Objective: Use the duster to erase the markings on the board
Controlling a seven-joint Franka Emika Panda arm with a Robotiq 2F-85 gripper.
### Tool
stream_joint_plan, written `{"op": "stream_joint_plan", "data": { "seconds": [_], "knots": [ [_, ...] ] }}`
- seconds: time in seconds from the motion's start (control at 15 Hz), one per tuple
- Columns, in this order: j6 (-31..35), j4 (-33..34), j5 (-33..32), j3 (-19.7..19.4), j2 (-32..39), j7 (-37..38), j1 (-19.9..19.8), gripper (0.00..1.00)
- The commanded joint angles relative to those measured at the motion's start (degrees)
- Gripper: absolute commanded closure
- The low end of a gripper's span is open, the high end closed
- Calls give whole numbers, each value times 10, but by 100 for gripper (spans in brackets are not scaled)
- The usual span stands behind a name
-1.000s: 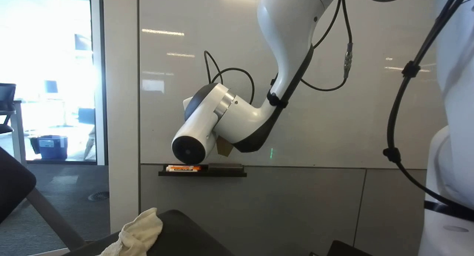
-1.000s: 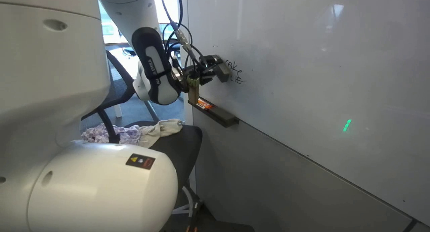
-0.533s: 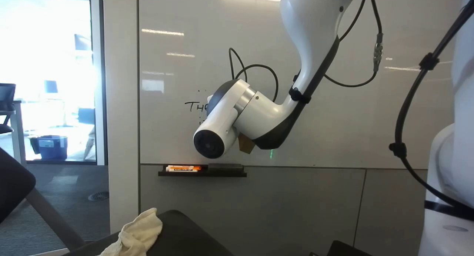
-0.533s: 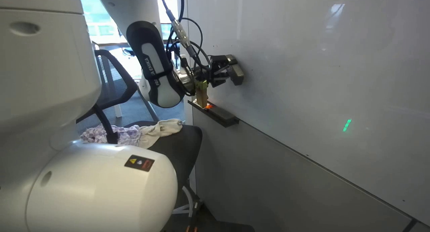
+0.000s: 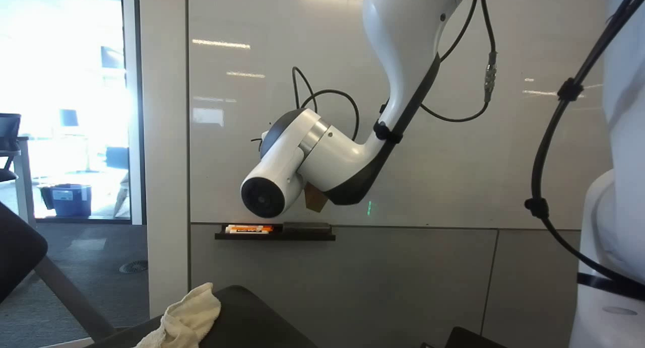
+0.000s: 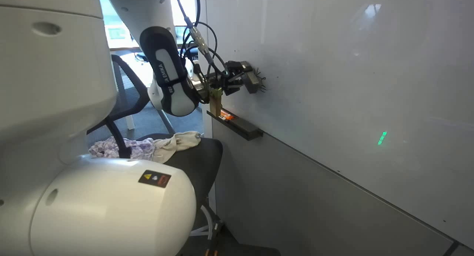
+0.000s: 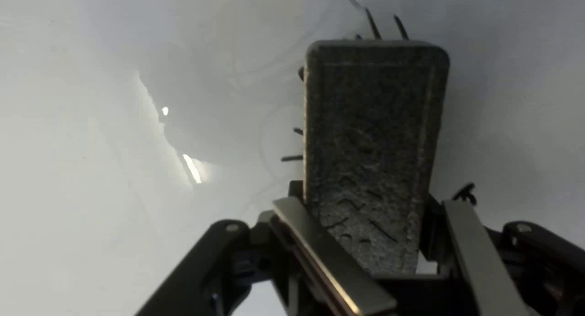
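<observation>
Gripper [image 7: 364, 198], one: fingers set apart by the breadth of the duster [image 7: 372, 124], clamped on its two long sides. Duster, one: grey, oblong, speckled, held in that grip at the board [image 5: 484, 171]; whether its far face touches the surface cannot quite be made out. Board: large, white, glossy, with streaks of reflected light [image 5: 221, 44] and, low down, a small green streak [image 6: 382, 138]. Markings [image 7: 292, 158]: black, thin-stroked, on the board, partly hidden behind the duster; in the wrist view, stroke ends show past its upper and left edges, with another mark beside one finger. Arm [image 5: 403, 56]: white, black cables [image 5: 537, 171] attached, crossing before the board in an exterior view. Ledge [image 5: 274, 236]: dark, narrow, along part of the board's lower edge; on it, orange-and-white markers [image 5: 249, 229] and, just beside them, a dark grey block [image 5: 306, 227]. Chair [image 6: 202, 163]: dark seat, bearing a cream cloth [image 6: 179, 142] and, against it, a purple-and-white cloth [image 6: 139, 148]. Bin [image 5: 72, 199]: blue, beyond the glass [image 5: 101, 126].
</observation>
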Motion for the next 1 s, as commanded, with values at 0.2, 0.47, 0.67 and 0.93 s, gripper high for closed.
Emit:
{"op": "stream_joint_plan", "data": {
  "seconds": [0.2, 0.47, 0.67, 0.93],
  "knots": [
    [17, 81, -14, 23, 60, -12, 17, 69],
    [15, 131, -13, 28, 80, -27, 22, 69],
    [12, 160, -9, 22, 102, -37, 16, 69],
    [11, 145, -1, 7, 108, -35, -1, 69]
  ]
}}
